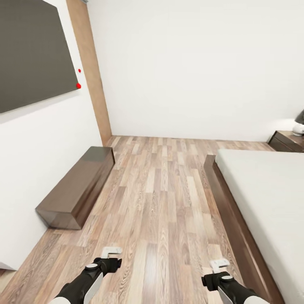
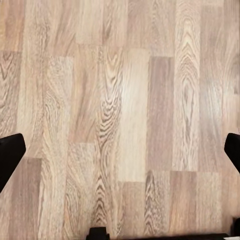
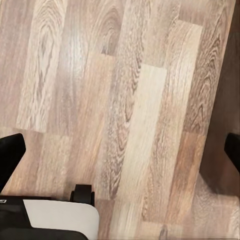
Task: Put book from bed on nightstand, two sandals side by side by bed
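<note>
The bed (image 1: 266, 190), a light-grey mattress on a dark brown frame, runs along the right side of the head view. A dark wooden nightstand (image 1: 288, 142) stands at its far end by the back wall. The visible part of the mattress is bare. The book and the sandals are out of view. My left gripper (image 1: 110, 252) and right gripper (image 1: 219, 265) hang low over the wooden floor, both open with nothing between the fingers. In the left wrist view the left gripper (image 2: 120, 152) frames only floorboards. The right gripper (image 3: 120, 152) looks at floor beside the dark bed frame (image 3: 226, 95).
A long low dark TV bench (image 1: 78, 188) stands against the left wall under a dark wall screen (image 1: 33, 50). A lamp (image 1: 299, 123) sits on the nightstand. A strip of wooden floor (image 1: 164, 190) runs between bench and bed up to the white back wall.
</note>
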Robot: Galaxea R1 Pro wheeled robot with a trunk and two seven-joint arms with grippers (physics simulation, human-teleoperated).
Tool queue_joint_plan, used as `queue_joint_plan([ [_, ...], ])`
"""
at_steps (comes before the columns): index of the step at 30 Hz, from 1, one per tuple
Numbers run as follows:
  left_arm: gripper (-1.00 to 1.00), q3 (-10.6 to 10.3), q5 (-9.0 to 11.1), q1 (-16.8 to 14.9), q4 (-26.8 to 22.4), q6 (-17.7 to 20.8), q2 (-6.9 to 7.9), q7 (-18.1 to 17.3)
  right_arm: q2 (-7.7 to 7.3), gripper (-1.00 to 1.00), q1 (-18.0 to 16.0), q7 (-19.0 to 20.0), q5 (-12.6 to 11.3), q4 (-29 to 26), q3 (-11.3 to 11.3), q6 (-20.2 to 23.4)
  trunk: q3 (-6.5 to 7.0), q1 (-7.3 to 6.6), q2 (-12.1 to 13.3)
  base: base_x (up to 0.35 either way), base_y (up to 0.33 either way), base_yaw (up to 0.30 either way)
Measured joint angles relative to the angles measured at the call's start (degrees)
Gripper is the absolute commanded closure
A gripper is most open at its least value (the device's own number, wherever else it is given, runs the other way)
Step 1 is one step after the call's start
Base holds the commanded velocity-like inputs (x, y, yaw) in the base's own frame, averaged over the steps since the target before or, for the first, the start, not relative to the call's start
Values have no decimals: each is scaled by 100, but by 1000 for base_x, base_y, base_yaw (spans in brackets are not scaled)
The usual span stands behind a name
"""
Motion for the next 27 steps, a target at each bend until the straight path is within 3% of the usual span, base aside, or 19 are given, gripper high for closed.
queue_joint_plan([
  [9, -100, 2, 0, 1, -2, -2, 3, 0, 1, -100, -1, 1, 0, -6, 4, 0, 0, -2, -1, 143, 92, -74],
  [27, -100, 2, 0, 1, -2, -6, 8, 0, 2, -100, -1, 2, 0, -4, 5, 0, 0, -3, -1, 283, 204, -6],
])
